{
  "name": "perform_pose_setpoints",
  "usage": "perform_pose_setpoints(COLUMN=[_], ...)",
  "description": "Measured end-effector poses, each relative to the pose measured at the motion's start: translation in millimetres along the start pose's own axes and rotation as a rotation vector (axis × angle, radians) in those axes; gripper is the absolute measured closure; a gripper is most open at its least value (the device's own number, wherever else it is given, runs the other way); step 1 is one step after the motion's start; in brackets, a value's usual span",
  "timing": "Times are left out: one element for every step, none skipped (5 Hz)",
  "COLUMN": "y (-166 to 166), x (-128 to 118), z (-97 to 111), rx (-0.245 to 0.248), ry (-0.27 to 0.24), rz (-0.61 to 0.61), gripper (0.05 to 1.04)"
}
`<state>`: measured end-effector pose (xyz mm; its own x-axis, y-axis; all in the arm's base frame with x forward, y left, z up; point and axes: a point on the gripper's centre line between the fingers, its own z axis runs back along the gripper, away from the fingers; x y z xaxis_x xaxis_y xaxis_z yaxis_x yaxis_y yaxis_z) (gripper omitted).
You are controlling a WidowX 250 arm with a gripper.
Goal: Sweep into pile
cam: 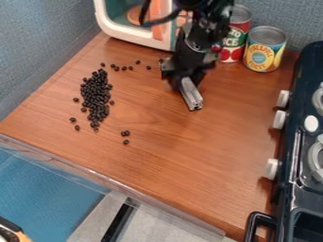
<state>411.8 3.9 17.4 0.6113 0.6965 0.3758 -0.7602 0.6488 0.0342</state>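
The gripper (187, 81) hangs over the upper middle of the wooden counter, with a short silvery-grey bar (191, 94) held at its tip, angled down toward the lower right. Dark round beans (97, 94) lie in an elongated heap on the left part of the counter, well to the left of the gripper. Several loose beans (125, 133) are scattered below, above and beside the heap, some near the gripper's left side.
A white toy oven (108, 26) stands at the back, and two cans, one red (234, 40) and one yellow (263, 56), are behind the gripper to the right. A black toy stove (291, 189) lines the right edge. The counter's front edge (114, 180) has a clear strip.
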Motion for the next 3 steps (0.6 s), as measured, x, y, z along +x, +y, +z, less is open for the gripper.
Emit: perform_pose_setpoints(y=[1.6,-0.4,1.8], x=[0.9,0.4,0.7], z=[0.6,0.0,-0.5], rx=[0.006,-0.019,-0.009], ry=[0.017,0.043,0.042], rz=[0.016,0.023,0.009], gripper=[0.224,0.528,0.692])
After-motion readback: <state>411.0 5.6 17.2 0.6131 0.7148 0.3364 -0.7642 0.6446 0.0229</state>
